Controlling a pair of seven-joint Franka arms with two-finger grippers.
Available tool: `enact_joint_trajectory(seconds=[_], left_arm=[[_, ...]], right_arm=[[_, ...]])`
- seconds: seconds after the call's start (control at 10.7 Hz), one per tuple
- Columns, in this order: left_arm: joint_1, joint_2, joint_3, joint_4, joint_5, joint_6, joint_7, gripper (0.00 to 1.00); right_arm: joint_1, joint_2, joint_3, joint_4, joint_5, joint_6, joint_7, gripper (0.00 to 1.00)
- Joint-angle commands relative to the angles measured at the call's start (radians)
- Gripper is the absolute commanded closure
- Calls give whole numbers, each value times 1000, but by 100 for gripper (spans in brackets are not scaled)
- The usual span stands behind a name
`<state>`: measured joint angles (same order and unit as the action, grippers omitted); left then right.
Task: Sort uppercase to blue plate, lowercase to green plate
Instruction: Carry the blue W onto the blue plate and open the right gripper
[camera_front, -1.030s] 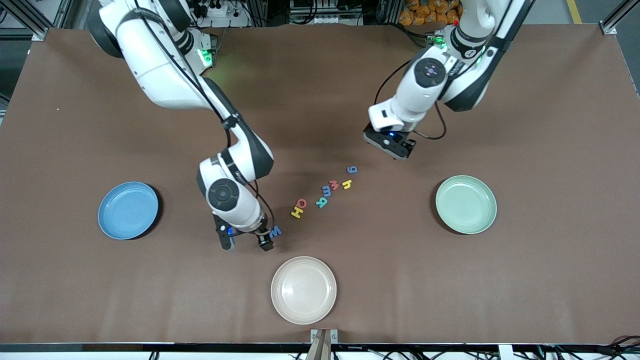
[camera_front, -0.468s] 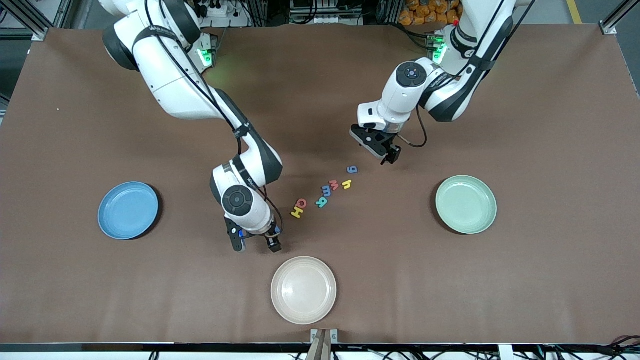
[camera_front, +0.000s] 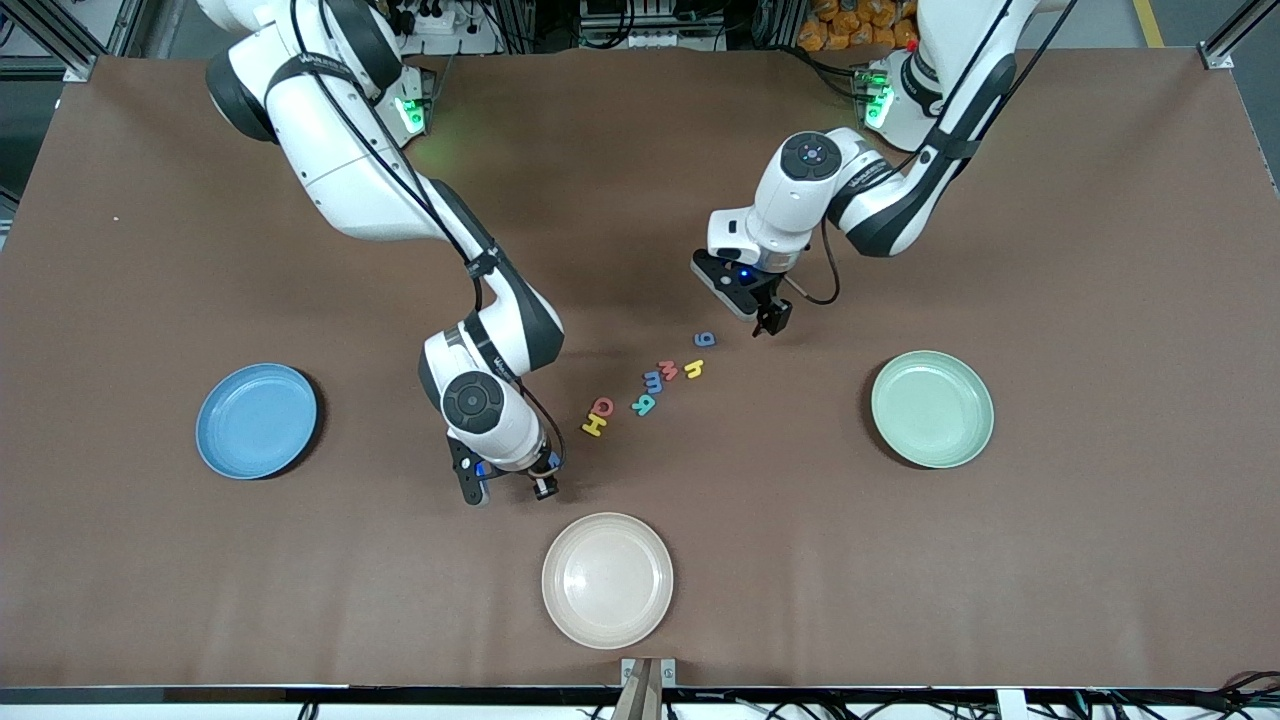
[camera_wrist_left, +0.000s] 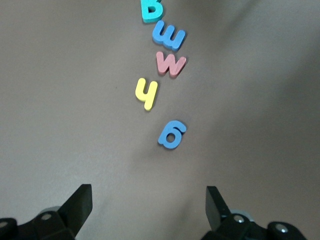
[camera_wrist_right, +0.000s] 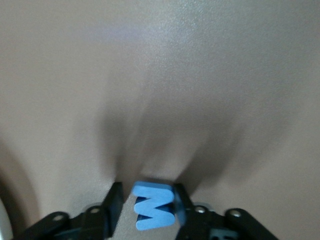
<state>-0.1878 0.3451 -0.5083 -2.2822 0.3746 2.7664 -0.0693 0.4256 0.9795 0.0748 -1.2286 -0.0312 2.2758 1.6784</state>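
A brown table (camera_front: 1100, 250) holds three round plates: one blue plate (camera_front: 256, 420) toward the right arm's end, one green plate (camera_front: 932, 408) toward the left arm's end, and one cream plate (camera_front: 607, 579) nearest the front camera.

Between the blue and green plates, seven small flat foam letters lie in a loose diagonal line that runs from the yellow H (camera_front: 593, 426) and red Q (camera_front: 602, 406), past the teal R (camera_front: 644, 405), light blue m (camera_front: 652, 381), red m (camera_front: 667, 370) and yellow h (camera_front: 695, 368), to the dark blue g (camera_front: 705, 340), farthest from the front camera.

The right gripper (camera_front: 512, 489), low just beside the cream plate, is closing on the eighth letter, the dark blue M (camera_wrist_right: 154, 205), between its two fingers.

The left gripper (camera_wrist_left: 148, 200) hovers near the g with its fingers spread wide, empty.
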Motion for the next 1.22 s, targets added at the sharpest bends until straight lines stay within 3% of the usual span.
enact_joint_trajectory(seconds=[0.0,0.37,1.12], left_arm=[[-6,60,-1,49,73,12,-1,0],[-28,138,4,116,139,12,-3,0],[-44,207,19,144,260,7,-6,5]], right_arm=[[5,24,-4,31,-12,7,4,100],[-48,-25,-3,31,-6,-30,-101,100],[-186,-117,-4,11,-9,-357,-437,100]])
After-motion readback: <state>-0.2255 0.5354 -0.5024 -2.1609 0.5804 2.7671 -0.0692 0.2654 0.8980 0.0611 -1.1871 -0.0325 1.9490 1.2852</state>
